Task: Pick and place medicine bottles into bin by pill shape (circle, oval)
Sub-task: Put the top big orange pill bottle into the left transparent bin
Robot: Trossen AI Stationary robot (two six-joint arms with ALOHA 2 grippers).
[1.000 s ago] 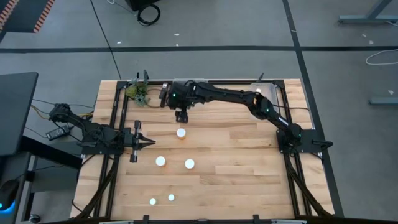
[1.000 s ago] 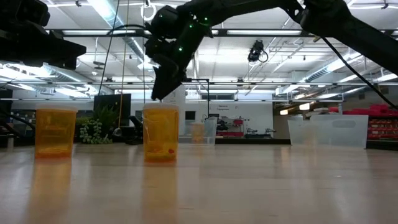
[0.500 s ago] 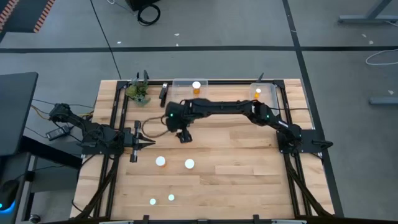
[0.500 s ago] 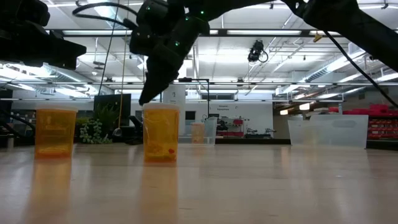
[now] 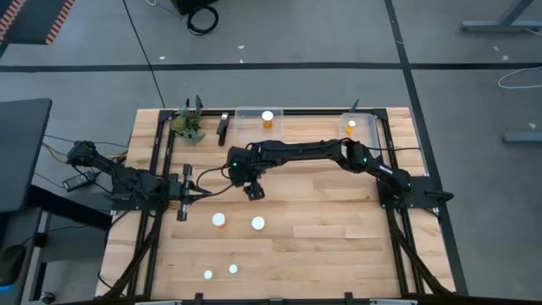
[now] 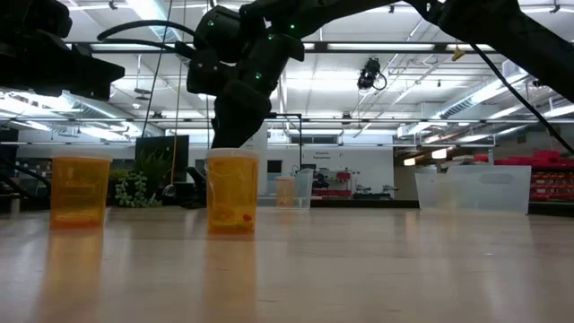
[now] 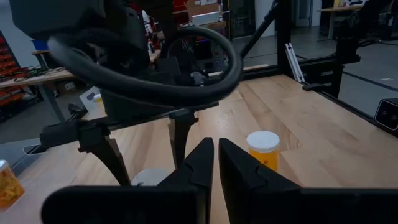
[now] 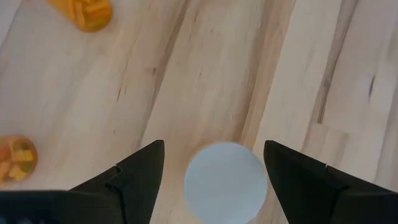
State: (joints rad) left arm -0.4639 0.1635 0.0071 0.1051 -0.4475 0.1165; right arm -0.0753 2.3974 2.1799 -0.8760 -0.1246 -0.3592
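**Right gripper poised over a bottle, fingers spread to take it**

Seen from above, the right gripper (image 5: 253, 190) has reached across to the table's middle and hangs directly over one medicine bottle (image 8: 225, 181), hiding it from the overhead camera. Its wrist view looks straight down on that bottle's white cap, which sits between the two widely spread fingers (image 8: 140, 171), a clear gap on either side. That centring suits a straight descent and squeeze on the cap. From table height the gripper appears just above the cap, though whether it touches is hard to say.

The left gripper (image 5: 203, 191) waits at nine o'clock from the right one, fingers pressed together on nothing, pointing inward and clear of the reach.

Other bottles stand loose: two (image 5: 218, 220) (image 5: 257, 224) at about six and seven o'clock from the working gripper, and two smaller caps (image 5: 207, 274) (image 5: 233, 269) near the front edge. At twelve o'clock, two clear bins (image 5: 246, 119) (image 5: 369, 125) line the far edge, each already holding a bottle (image 5: 268, 117) (image 5: 351, 127), presumably sorted by shape.
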